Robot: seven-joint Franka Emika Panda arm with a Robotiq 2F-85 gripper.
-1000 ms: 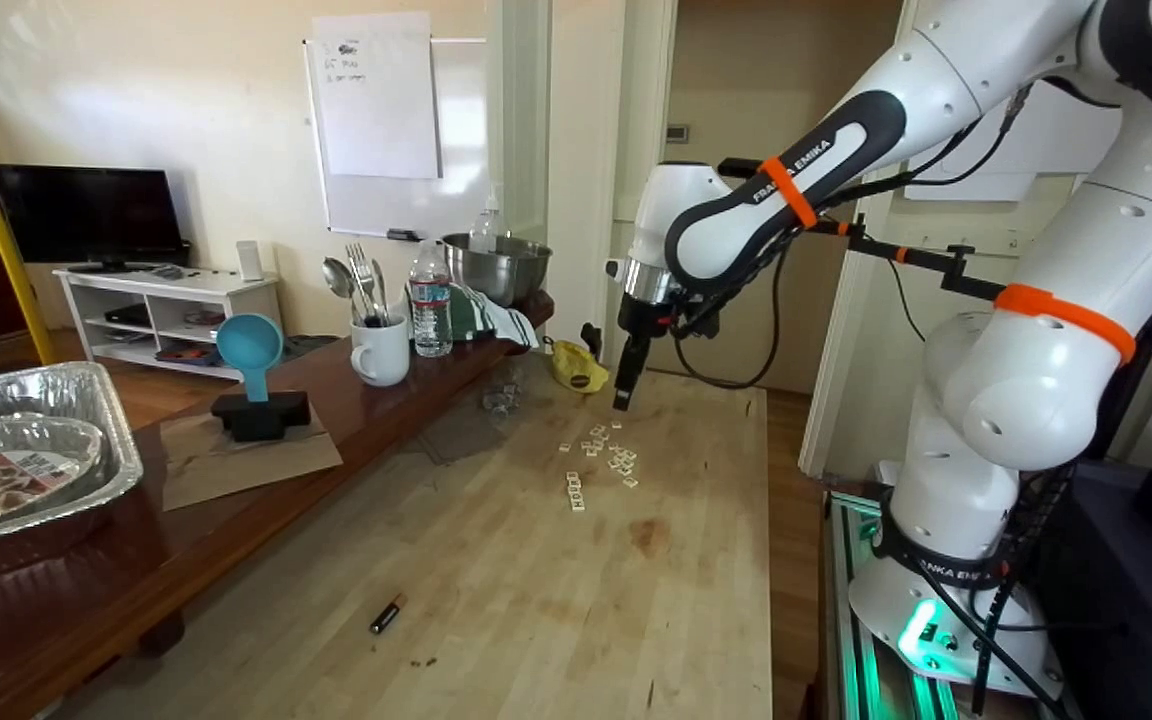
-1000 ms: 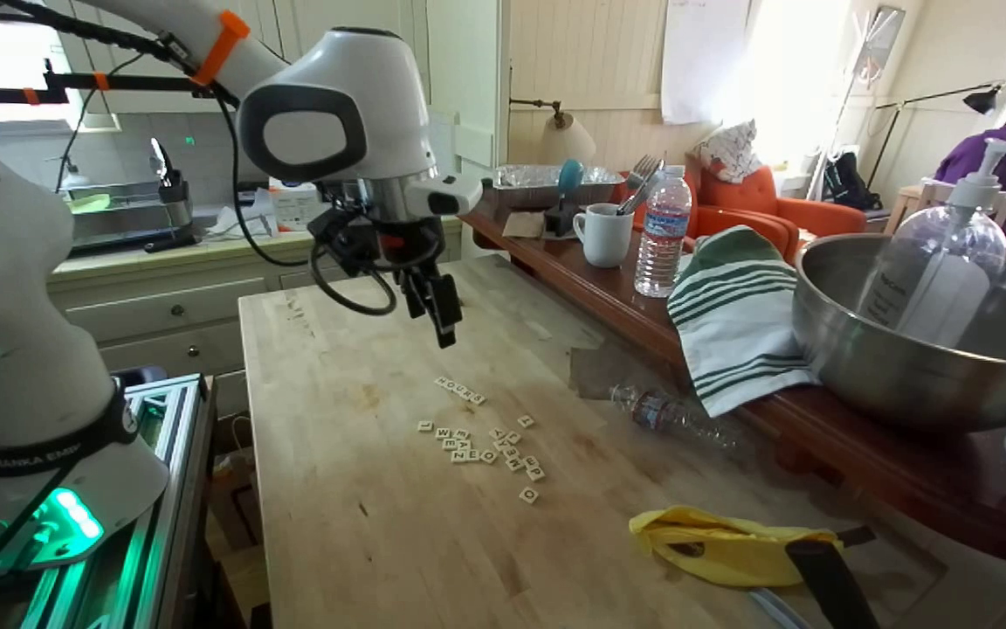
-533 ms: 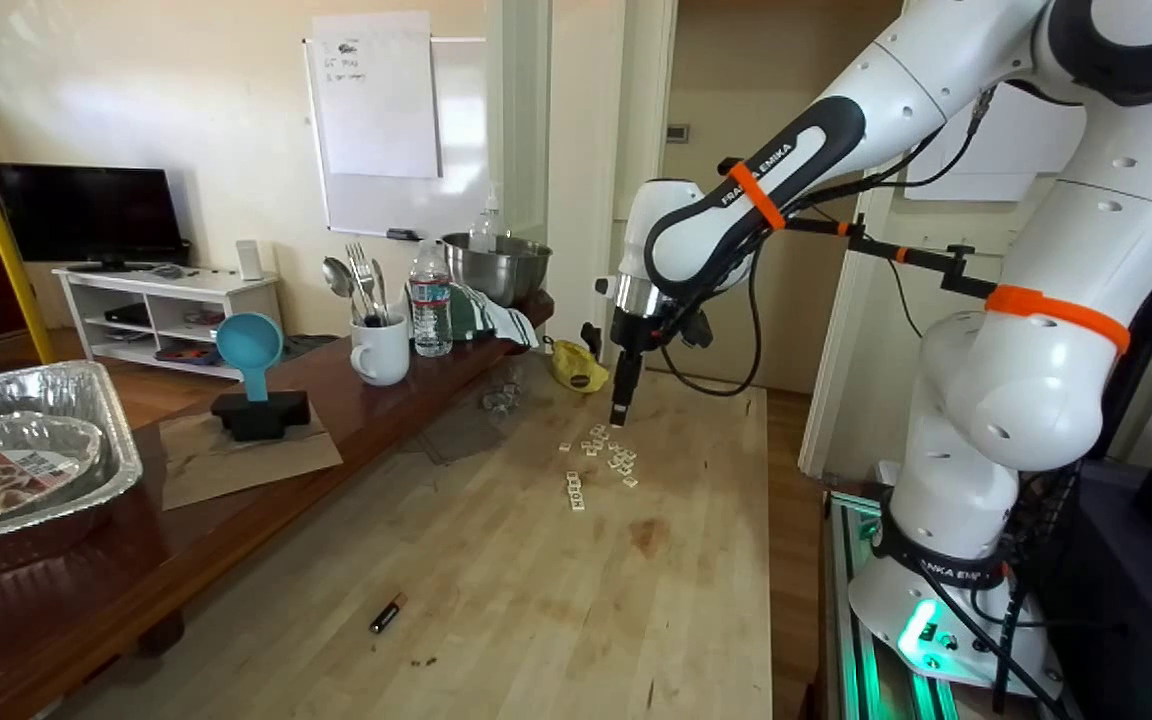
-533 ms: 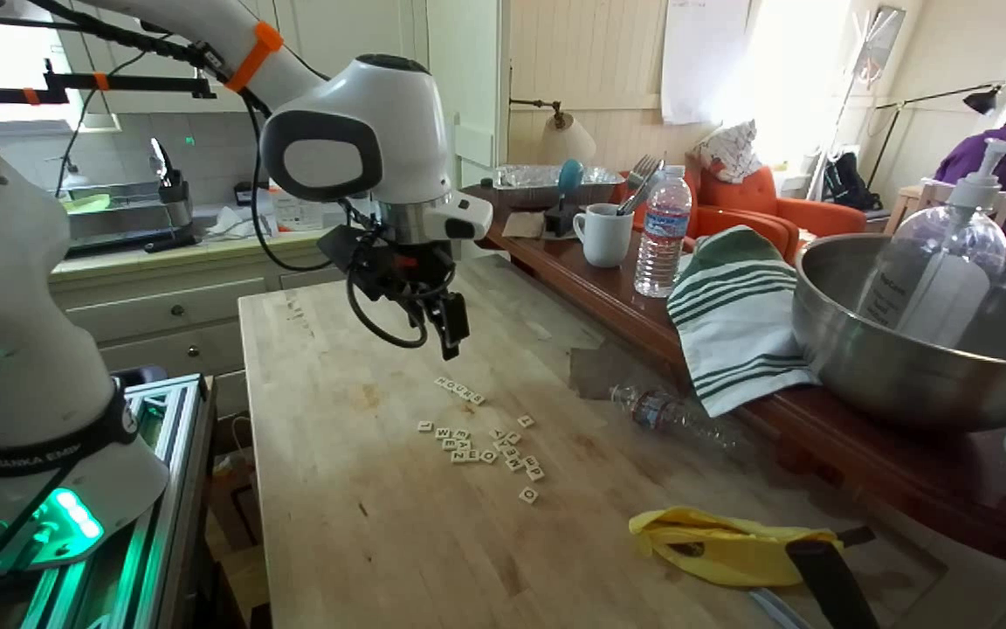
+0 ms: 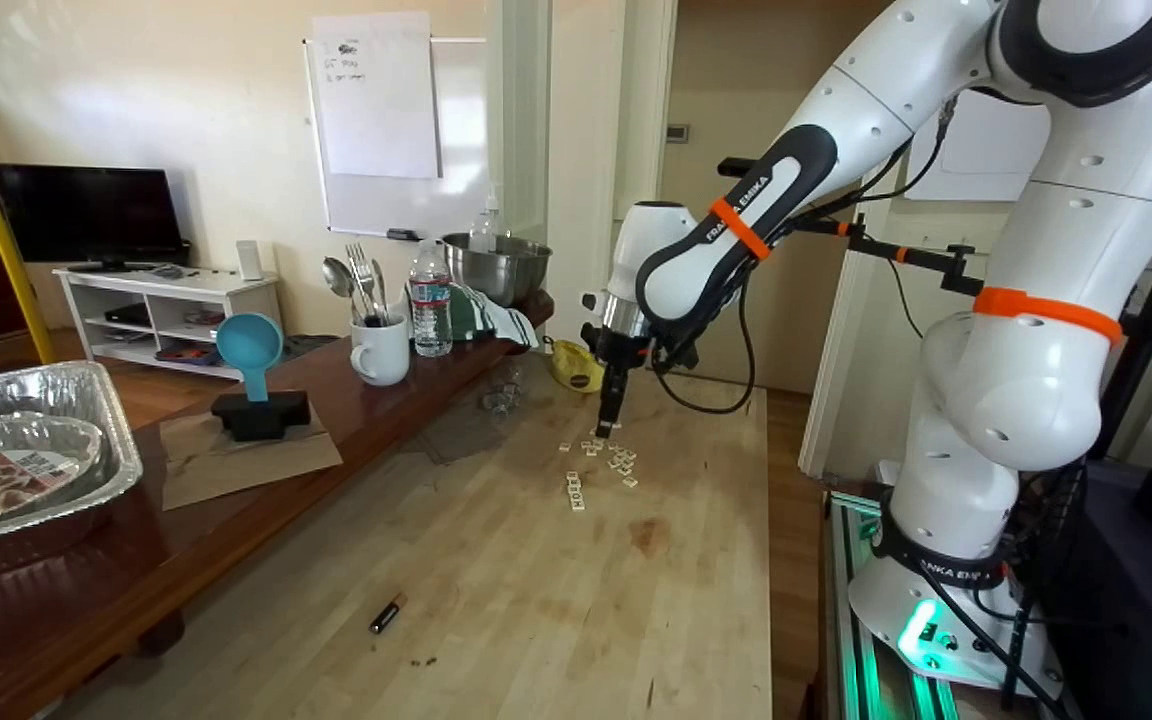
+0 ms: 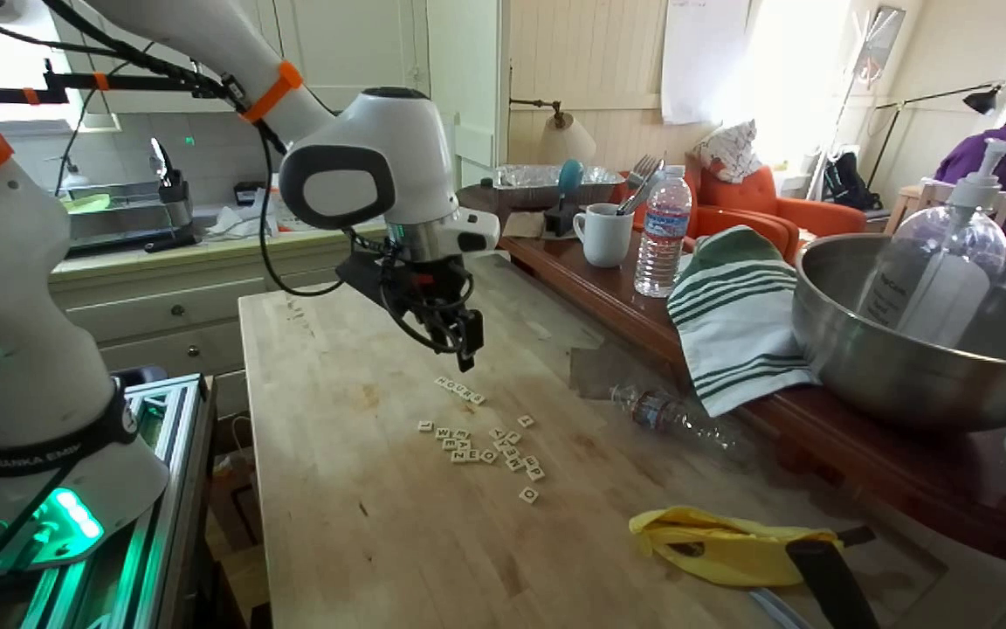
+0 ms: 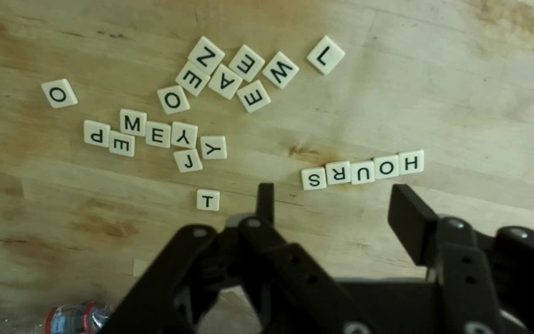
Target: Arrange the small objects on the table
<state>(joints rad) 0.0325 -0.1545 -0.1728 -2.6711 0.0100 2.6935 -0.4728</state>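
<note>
In the wrist view, my tool (image 7: 333,199) hangs spread and empty above the bench (image 7: 443,102), where the tile row HOURS (image 7: 362,172), at three o'clock, looks finished to me; loose tiles (image 7: 184,135), from nine to twelve o'clock, remain to be arranged.

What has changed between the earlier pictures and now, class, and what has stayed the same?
The arm has brought the fingers down and across, toward the raised dark wooden surface. Nothing was visibly taken hold of or let go. The letter tiles, including the HOURS row, the yellow item and the upright water bottle stayed put.
</note>
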